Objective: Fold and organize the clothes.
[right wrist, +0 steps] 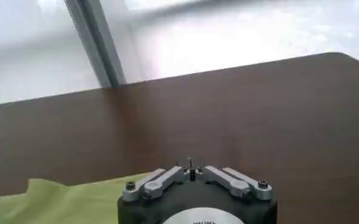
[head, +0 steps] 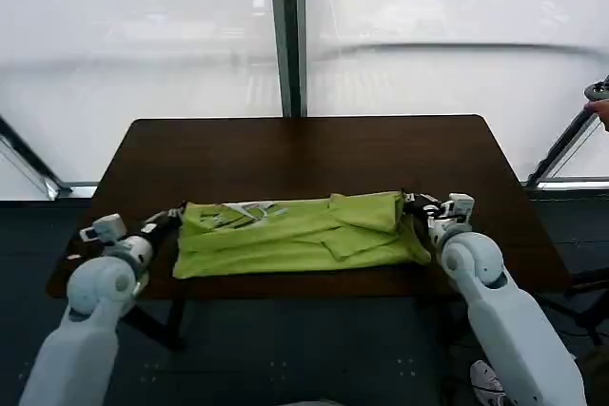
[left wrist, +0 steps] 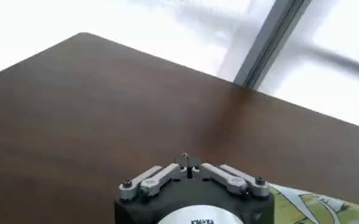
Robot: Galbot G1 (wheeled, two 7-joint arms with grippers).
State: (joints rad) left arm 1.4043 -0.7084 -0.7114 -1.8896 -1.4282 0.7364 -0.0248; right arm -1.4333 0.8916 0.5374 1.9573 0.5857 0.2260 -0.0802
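Dark table (head: 304,149): folded T-shirt (head: 295,233) near front edge; left gripper (head: 174,218), right gripper (head: 411,204) at its ends (grip state unclear).

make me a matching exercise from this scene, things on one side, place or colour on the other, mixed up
Things:
1. T-shirt
2. table
3. left pincer
4. right pincer

Place or colour:
A. dark brown
B. at the shirt's right end
C. lime yellow-green, lying along the near edge
D. at the shirt's left end

Pairs: 1-C, 2-A, 3-D, 4-B
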